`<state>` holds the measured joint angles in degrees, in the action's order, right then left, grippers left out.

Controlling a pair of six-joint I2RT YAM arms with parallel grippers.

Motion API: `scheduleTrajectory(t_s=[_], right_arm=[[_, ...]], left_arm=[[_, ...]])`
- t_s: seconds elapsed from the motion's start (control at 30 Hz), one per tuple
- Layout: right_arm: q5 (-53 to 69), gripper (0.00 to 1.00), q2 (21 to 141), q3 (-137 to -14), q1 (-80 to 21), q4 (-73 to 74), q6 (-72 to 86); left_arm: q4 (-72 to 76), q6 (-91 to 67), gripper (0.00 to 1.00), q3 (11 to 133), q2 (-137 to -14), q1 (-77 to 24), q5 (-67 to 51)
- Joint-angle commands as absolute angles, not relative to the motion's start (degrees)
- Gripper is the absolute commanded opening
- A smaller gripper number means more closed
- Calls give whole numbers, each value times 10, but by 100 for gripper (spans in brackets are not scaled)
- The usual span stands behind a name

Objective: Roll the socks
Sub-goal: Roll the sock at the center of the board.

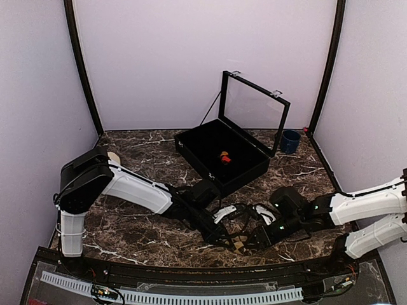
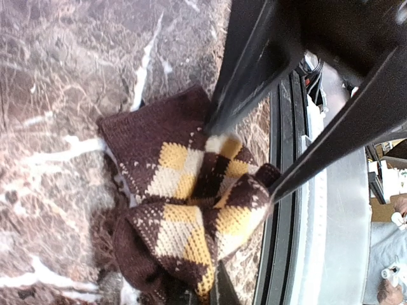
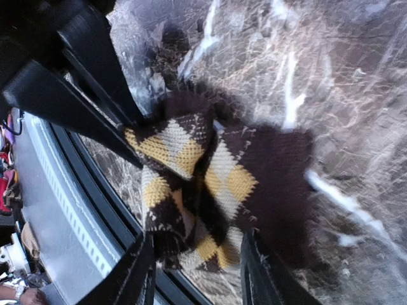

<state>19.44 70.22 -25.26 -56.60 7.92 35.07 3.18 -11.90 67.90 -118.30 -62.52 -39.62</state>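
Left tool point(image 2: 245, 162) clenched on tan-diamond sock point(image 2: 172, 184), right tool point(image 3: 198, 238) parted astride it, sock edges blurred

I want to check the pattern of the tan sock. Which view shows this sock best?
The left wrist view: the sock is large and sharp, diamonds clear. The right wrist view shows it blurred. The top view shows only a small tan spot.

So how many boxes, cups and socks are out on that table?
Box: 1
Cup: 1
Socks: 2, the tan-diamond sock and a red-orange bundle inside the box
Total: 4
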Motion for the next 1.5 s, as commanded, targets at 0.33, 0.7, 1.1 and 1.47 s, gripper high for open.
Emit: scheduleTrajectory(t_s=[0.33,0.7,1.1,1.47], right_arm=[[-1,44,591,-267,-635,167,326],[-224,44,684,-386,-809,257,332],[-298,51,844,-483,-898,326,308],[-303,53,909,-496,-898,328,287]], left_arm=[[-76,-123,0,717,-1223,-628,-409],[-148,-105,0,769,-1253,-622,-429],[-170,-99,0,785,-1267,-617,-464],[-179,-90,0,786,-1270,-614,-489]])
